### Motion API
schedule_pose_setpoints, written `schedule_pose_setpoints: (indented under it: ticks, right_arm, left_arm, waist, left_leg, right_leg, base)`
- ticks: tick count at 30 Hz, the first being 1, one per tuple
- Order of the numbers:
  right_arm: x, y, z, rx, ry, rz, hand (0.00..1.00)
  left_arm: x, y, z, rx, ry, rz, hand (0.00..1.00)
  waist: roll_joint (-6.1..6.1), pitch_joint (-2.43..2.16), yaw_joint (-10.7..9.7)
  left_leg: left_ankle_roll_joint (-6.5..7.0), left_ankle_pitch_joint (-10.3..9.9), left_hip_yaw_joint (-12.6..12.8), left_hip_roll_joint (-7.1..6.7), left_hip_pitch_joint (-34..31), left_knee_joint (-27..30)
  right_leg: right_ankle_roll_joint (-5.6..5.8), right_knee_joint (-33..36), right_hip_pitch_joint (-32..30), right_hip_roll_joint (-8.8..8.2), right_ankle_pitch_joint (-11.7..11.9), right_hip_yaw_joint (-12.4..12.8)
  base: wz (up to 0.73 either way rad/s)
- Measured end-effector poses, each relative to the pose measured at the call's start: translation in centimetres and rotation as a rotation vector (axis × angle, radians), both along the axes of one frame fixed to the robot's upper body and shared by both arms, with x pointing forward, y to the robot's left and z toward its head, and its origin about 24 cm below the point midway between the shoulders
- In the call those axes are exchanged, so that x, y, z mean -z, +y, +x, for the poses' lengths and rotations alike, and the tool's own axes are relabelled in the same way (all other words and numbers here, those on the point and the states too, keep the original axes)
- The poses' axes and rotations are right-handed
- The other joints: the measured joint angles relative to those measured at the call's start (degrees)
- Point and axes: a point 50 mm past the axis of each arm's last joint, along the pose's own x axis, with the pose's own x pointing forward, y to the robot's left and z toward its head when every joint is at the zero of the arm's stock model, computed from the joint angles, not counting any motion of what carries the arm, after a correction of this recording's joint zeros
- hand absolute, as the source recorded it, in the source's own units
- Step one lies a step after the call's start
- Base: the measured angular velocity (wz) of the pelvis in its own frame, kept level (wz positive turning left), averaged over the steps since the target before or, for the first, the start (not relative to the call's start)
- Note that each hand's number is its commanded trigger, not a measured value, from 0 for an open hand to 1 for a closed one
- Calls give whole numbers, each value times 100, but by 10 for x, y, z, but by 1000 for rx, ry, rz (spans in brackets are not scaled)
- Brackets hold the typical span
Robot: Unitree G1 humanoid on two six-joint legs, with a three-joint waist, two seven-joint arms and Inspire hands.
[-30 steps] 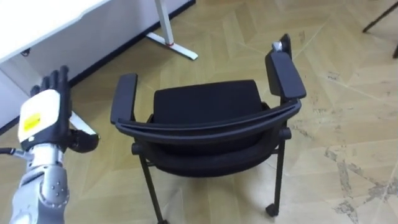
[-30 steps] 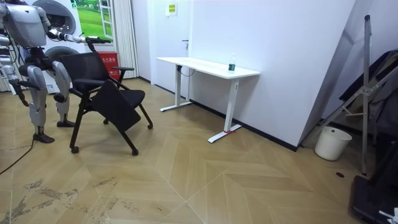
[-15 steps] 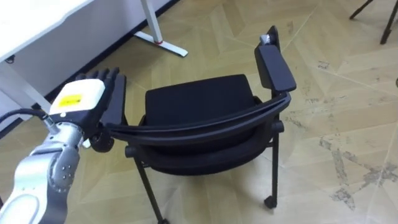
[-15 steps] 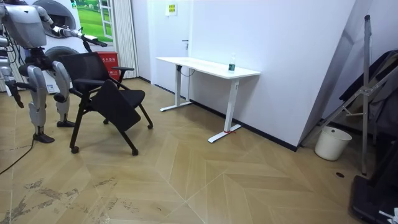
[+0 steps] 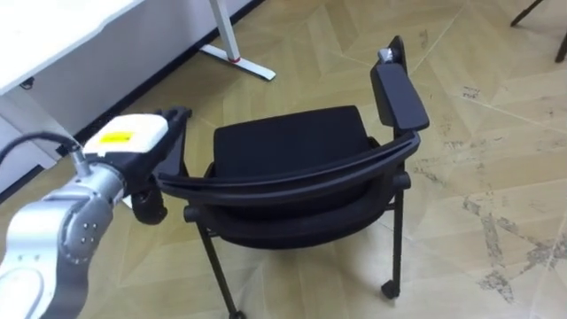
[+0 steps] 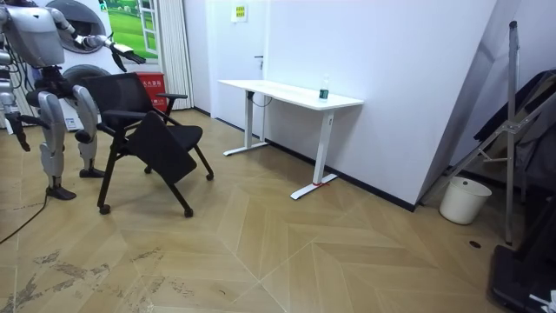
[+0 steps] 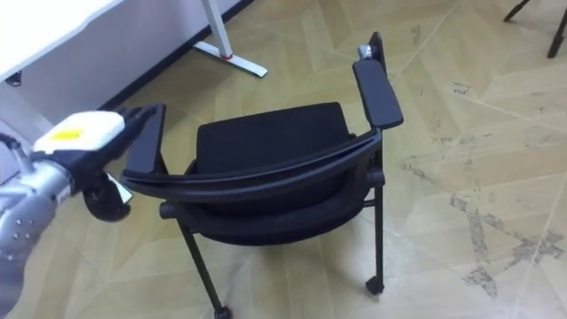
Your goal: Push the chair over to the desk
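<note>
The left hand lies on the chair's left armrest, dark against dark, but it is open and does not grip. The chair stands on the wood floor near a white desk, its lower legs in view.

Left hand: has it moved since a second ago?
Yes. In the left eye view the left hand has moved rightward, from clear of the chair up to its left armrest.
</note>
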Motion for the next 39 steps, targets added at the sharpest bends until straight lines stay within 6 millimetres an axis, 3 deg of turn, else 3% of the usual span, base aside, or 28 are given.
schedule_pose_setpoints:
  ticks: [6,15,23,30,38,39]
  right_arm:
    - [0,1,2,41,-23,12,0]
    - [-1,1,16,-2,-26,-15,0]
    - [-1,3,23,-56,-20,-22,0]
    - [0,7,24,-105,9,-52,0]
    - [-1,5,26,-120,3,-67,0]
    - [-1,5,26,-119,3,-69,0]
  left_arm:
    - [0,-7,2,37,22,4,0]
    - [12,-18,2,44,55,-78,0]
    - [65,-27,3,0,240,-146,0]
    - [78,-24,11,-32,234,-148,0]
    - [93,-16,17,-80,284,-151,0]
    - [93,-16,18,-82,286,-151,38]
  waist:
    - [26,-17,-29]
    - [-35,4,-151]
    - [-177,-11,-324]
    - [-224,-6,-438]
    - [-146,-54,-583]
    - [-143,-55,-582]
  left_leg:
    - [0,0,18,2,-7,35]
    - [0,0,25,1,-12,57]
    - [0,0,37,3,12,61]
    - [0,0,103,8,40,69]
    - [3,-1,181,8,104,107]
    - [8,-4,182,9,94,128]
  right_leg:
    - [0,6,-3,0,0,18]
    - [0,23,-7,4,0,147]
    - [-13,22,-2,19,8,182]
    - [-19,113,3,19,13,330]
    - [-11,115,-17,30,-7,548]
    - [-11,116,-27,30,-7,554]
  base:
    - [-1]
    - [0]
    - [0]
    - [-3]
    - [-6]
    - [0]
